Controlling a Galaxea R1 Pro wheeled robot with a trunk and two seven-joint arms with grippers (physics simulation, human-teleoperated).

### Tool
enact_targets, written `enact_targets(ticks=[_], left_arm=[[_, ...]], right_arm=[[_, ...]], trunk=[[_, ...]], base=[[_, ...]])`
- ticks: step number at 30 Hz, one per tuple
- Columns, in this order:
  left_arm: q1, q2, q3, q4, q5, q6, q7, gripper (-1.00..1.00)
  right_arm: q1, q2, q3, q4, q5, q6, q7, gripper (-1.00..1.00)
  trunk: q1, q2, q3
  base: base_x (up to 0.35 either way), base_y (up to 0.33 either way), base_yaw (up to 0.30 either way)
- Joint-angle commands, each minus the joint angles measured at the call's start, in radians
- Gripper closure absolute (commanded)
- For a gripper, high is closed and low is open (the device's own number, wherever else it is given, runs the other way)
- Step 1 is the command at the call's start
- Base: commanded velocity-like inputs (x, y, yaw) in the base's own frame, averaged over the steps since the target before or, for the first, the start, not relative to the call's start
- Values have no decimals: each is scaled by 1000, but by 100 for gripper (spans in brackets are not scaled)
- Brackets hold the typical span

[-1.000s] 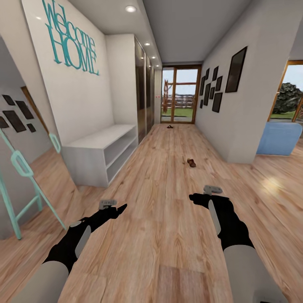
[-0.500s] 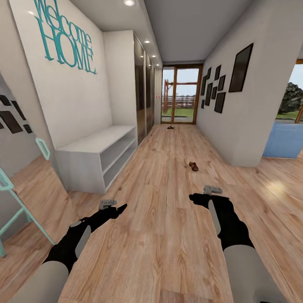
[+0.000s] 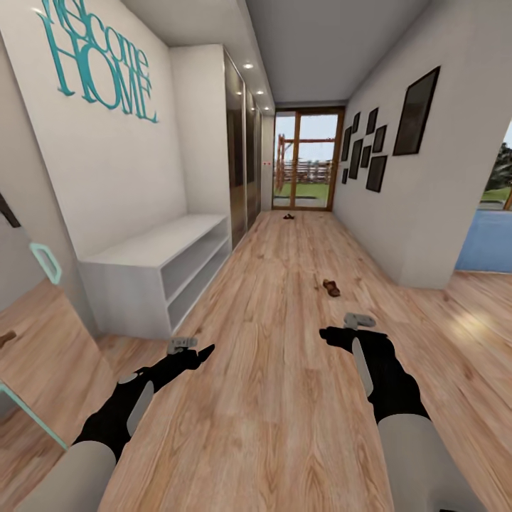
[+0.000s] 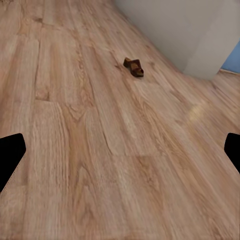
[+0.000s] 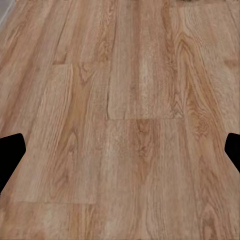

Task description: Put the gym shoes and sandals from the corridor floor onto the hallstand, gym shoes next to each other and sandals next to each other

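Approaching, by my judgement: both claws, left claw [image 3: 186, 346] and right claw [image 3: 353, 323], hang empty with fingers apart over the floor [image 3: 284, 398]. One sandal [image 3: 331, 287] lies ahead, well apart from the rack [image 3: 153, 267]. Next: drive nearer, then reach down.

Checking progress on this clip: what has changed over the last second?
The whole head view shifted: the hallstand and nearer sandal sit closer, so the robot rolled forward along the corridor. Nothing was gripped or released. The left gripper and right gripper kept their open pose; the sandal still lies on the floor.
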State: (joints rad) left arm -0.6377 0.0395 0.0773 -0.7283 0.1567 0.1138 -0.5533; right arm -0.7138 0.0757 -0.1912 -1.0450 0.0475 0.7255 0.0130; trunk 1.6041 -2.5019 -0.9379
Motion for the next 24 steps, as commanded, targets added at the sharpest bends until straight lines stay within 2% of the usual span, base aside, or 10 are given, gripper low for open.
enact_targets(ticks=[1, 24], left_arm=[[0, 0, 2, 0, 11, 10, -5, -100], [0, -1, 2, 0, 11, 10, -5, -100]], right_arm=[[-1, 1, -2, -1, 5, 5, 1, -100], [-1, 1, -2, -1, 5, 5, 1, -100]], trunk=[[0, 0, -1], [0, 0, -1]], base=[[347, 0, 0], [347, 0, 0]])
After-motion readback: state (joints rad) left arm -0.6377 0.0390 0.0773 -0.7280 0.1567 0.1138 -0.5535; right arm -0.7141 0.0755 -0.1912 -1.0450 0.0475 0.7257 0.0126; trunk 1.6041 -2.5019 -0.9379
